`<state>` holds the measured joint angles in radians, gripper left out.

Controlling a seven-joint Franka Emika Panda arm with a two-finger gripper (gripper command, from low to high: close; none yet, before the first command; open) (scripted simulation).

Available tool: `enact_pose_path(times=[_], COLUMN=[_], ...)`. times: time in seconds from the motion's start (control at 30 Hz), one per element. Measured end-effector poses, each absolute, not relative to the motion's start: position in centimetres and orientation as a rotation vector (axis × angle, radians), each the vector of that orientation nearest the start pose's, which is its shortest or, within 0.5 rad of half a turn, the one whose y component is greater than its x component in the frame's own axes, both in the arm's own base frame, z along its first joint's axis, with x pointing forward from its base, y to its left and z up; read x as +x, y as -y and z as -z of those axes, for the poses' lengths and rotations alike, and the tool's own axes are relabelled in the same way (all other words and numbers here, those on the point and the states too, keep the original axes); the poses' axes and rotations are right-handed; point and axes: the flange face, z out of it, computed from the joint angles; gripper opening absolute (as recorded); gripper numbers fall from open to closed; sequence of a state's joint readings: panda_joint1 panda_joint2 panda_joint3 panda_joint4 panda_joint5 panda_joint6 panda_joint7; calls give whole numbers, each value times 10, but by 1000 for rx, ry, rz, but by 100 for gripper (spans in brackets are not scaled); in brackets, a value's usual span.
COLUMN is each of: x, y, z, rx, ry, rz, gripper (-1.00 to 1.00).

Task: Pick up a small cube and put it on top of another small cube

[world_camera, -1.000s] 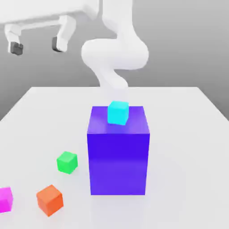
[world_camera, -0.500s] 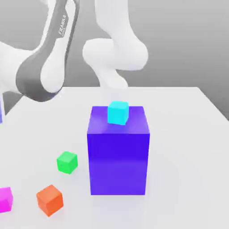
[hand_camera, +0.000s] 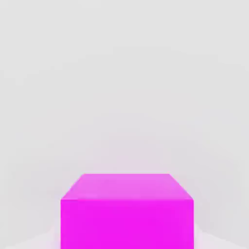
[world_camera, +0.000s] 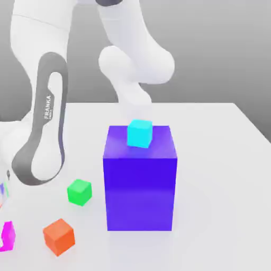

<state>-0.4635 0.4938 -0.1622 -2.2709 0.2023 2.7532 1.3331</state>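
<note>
1. Landmark: tall glossy blue-violet block (world_camera: pixel 139 177), mid-table. All places below are taken from it, in the exterior view.

2. Small bright magenta-pink glossy cube (world_camera: pixel 7 236) sits on the white table (world_camera: pixel 222 174), well off to the exterior view's left of the block and nearer the camera, cut by the picture's edge. The hand view has the same cube (hand_camera: pixel 127 211) close and square-on, one flat face toward the lens, top face showing, bare table beyond it.

3. White Franka arm (world_camera: pixel 45 132) reaches down on the block's left side, its lower end heading toward the pink cube's corner of the table. Fingers: cannot tell whether spread or closed.

4. Key relation, judged: the cube lies directly ahead of the hand and close. It is equal-sided, so no long axis; its faces look squared to the camera.

5. Other cubes: small orange cube (world_camera: pixel 59 236) just beside the pink one, toward the block; small green cube (world_camera: pixel 79 192) between orange cube and block, farther back; small cyan cube (world_camera: pixel 139 133) on top of the block.

6. Judged: pick not yet made.
</note>
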Motion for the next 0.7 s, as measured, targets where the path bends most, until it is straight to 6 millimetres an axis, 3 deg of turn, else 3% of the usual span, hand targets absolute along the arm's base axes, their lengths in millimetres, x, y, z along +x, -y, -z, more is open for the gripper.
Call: enact_pose_path(times=[0.13,0.27,0.47,0.7], x=[417,389,341,281], y=[316,290,244,187], z=[-190,-215,-238,-247], rx=[-1531,-1580,-1659,-1751], ry=[-2744,-2726,-2684,-2615], rz=[3,8,11,5], gripper=[-100,-100,-100,-100])
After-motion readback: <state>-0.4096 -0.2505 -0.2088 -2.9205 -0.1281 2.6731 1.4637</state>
